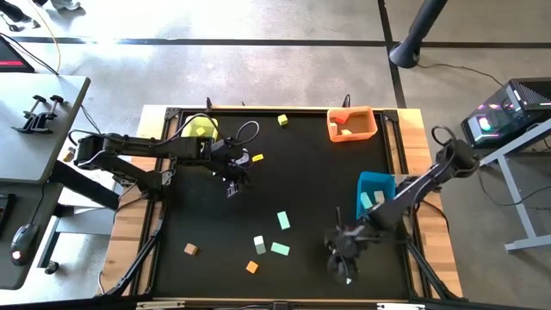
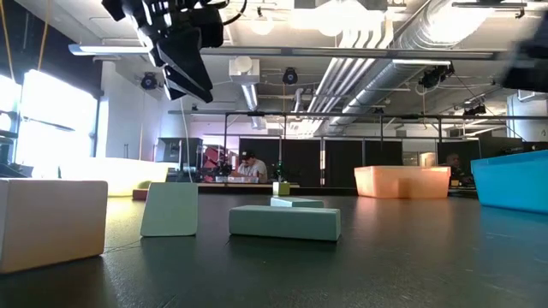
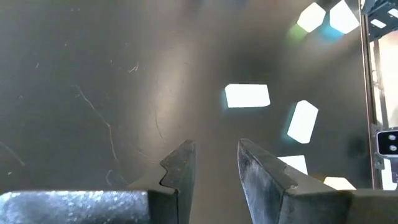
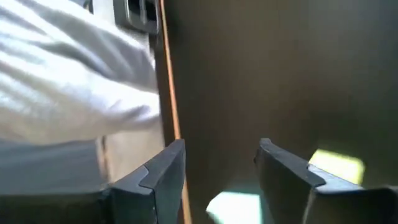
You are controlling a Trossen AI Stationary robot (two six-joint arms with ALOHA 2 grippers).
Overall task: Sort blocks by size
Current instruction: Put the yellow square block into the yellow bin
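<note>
the left end effector (image 1: 234,182) hung over the black table (image 1: 301,172) near the yellow bin (image 1: 200,127), with its two fingers (image 3: 180,168) a little apart and nothing between them. the right end effector (image 1: 344,267) was up high near the front edge of the table, close to the blue bin (image 1: 375,191), and its fingers (image 4: 165,168) were apart and empty too. most of the blocks (image 1: 282,221) lay loose in the middle and front of the table, mint ones and small tan and orange ones, one yellow block (image 1: 282,120) sat near the back, and a few more were inside the orange bin (image 1: 351,123) and the blue bin.
</note>
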